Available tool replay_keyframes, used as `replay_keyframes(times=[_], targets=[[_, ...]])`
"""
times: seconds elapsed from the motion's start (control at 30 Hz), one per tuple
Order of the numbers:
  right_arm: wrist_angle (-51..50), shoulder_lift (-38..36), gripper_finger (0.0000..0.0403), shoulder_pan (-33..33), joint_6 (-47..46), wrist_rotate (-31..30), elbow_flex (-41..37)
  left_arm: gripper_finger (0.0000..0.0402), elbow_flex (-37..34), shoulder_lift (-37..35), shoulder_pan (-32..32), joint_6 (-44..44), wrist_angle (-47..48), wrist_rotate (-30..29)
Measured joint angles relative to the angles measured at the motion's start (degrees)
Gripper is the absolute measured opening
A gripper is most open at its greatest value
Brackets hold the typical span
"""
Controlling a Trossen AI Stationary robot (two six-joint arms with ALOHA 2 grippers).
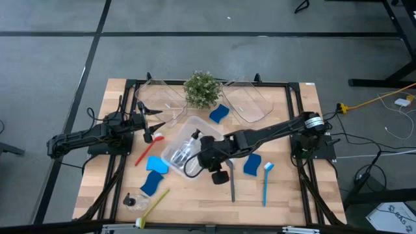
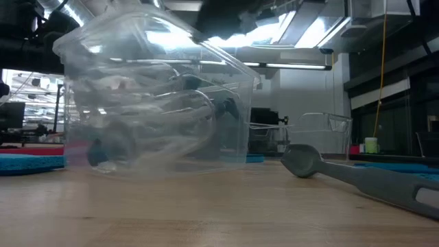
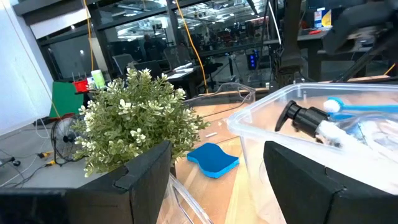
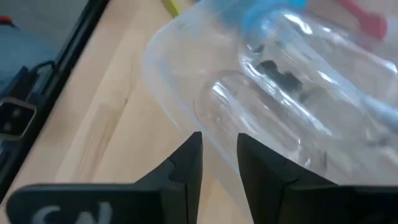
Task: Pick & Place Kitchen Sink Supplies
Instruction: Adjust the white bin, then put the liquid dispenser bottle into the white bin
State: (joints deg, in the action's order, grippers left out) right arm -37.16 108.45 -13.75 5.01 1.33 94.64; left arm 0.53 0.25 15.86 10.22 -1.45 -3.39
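Note:
A clear bin (image 1: 170, 153) (image 2: 158, 103) (image 4: 180, 74) rests flat mid-table and holds a clear pump bottle with a black top (image 3: 311, 119) (image 4: 273, 102) and a light-blue brush head (image 3: 333, 106). My right gripper (image 1: 204, 151) (image 4: 219, 140) slants down over the bin's near-right rim. Its fingers stand a narrow gap apart with only wood and the bin's edge showing between them. My left gripper (image 1: 148, 130) (image 3: 217, 186) waits open and level at the table's left, pointing past the plant (image 3: 130, 124). Sponges, brushes and another bottle lie loose on the table.
On the table lie a red brush (image 1: 148, 148), blue sponges (image 1: 156, 164) (image 1: 153, 184) (image 1: 252, 162) (image 1: 219, 114), a grey brush (image 1: 232, 186) (image 2: 357, 178), a blue brush (image 1: 266, 182), a yellow-green brush (image 1: 153, 207) and a pump bottle (image 1: 133, 201). Two more clear bins (image 1: 162, 97) (image 1: 250, 97) flank the plant (image 1: 201, 89).

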Motion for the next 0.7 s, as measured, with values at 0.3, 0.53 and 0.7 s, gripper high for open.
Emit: replay_keyframes(times=[0.3, 0.53, 0.7], targets=[[8.75, -17.22, 0.01, 1.97, -3.75, -0.44, -19.52, 0.0251, 0.0, -0.01, 0.0, -7.26, -0.47, 0.95], [17.92, -29.8, 0.01, 1.83, 1.64, -0.18, -29.12, 0.0251, -0.01, -0.01, 0.0, -22.4, -5.65, 1.78], [17.45, -35.68, 0.01, 1.9, 4.91, -0.28, -31.58, 0.0251, 0.0, 0.0, 0.0, -32.72, -9.92, 3.93]])
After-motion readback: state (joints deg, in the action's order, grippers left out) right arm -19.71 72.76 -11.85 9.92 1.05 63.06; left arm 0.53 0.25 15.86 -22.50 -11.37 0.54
